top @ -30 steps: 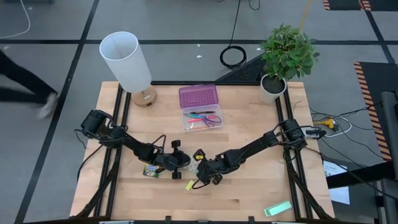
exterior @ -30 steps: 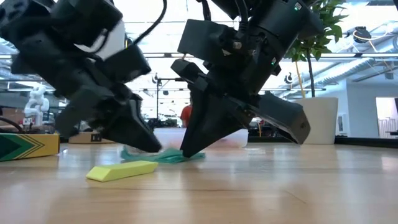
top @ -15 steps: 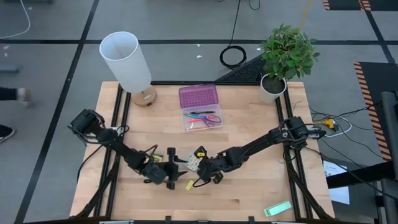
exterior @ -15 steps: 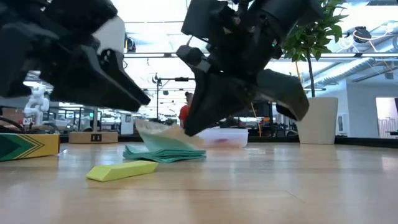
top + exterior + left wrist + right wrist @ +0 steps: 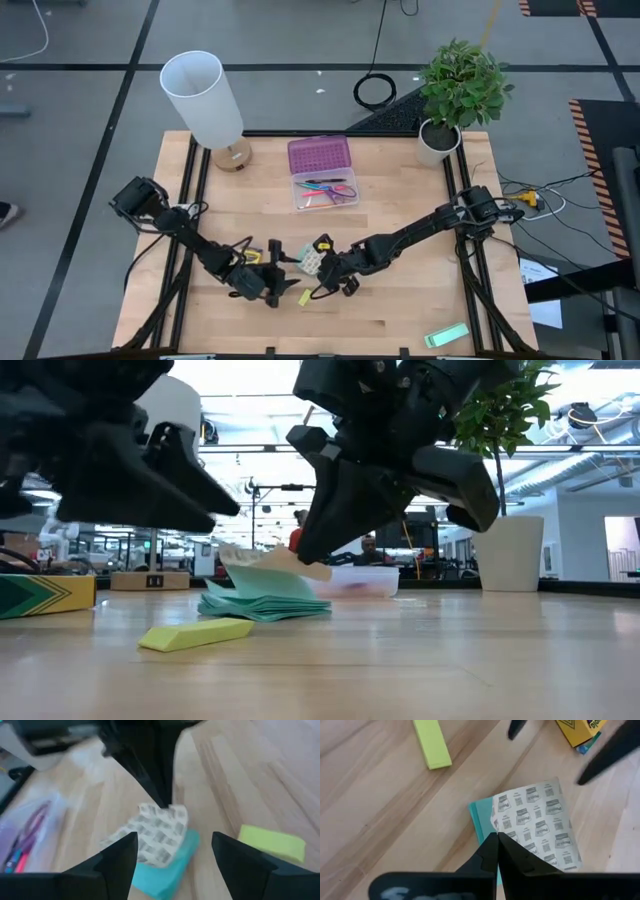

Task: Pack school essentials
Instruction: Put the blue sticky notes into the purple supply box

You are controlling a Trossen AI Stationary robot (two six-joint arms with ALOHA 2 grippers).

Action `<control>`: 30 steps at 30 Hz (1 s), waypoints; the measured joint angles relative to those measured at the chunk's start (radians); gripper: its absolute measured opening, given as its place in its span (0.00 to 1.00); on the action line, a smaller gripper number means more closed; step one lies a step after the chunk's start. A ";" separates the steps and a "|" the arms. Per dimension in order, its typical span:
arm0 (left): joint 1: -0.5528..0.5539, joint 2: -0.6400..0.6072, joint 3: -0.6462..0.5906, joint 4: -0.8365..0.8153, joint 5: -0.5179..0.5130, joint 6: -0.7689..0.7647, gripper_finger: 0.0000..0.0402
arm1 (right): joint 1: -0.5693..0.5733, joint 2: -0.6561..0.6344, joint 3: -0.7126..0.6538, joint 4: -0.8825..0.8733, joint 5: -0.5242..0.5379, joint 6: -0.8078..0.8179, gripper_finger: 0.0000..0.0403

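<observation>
Near the bench's middle, left of centre, the right gripper (image 5: 496,840) pinches the printed top sheet of the small teal-edged packet (image 5: 530,832) with its fingers closed together. For a clean lift it should raise slowly toward the open case (image 5: 322,192) at mid-bench. The left gripper (image 5: 172,852) waits spread wide and empty just beside.

Left arm reaches in from the table's left edge; left gripper (image 5: 272,285) low at the near-centre, fingers spread apart. Right arm stretches in from the right edge; right gripper (image 5: 496,839) low at centre, fingertips pressed together, pinching a sheet's edge.
</observation>
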 joint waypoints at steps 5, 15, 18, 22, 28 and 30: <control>-0.003 0.052 0.012 -0.003 0.003 0.080 0.60 | -0.002 0.000 0.000 -0.004 -0.001 0.002 0.00; 0.013 0.213 0.138 -0.051 -0.026 0.203 0.66 | -0.027 0.000 -0.009 0.012 -0.030 0.021 0.00; 0.032 0.225 0.166 -0.124 -0.007 0.161 0.64 | -0.028 0.000 -0.027 0.010 -0.025 0.028 0.00; 0.050 0.226 0.171 -0.145 0.009 0.118 0.60 | -0.028 0.000 -0.054 0.011 -0.024 0.022 0.00; 0.072 0.224 0.171 -0.178 0.019 0.094 0.49 | -0.031 0.000 -0.074 0.039 -0.020 0.031 0.11; 0.083 0.224 0.171 -0.196 0.039 0.085 0.45 | -0.034 0.000 -0.074 0.056 -0.020 0.035 0.16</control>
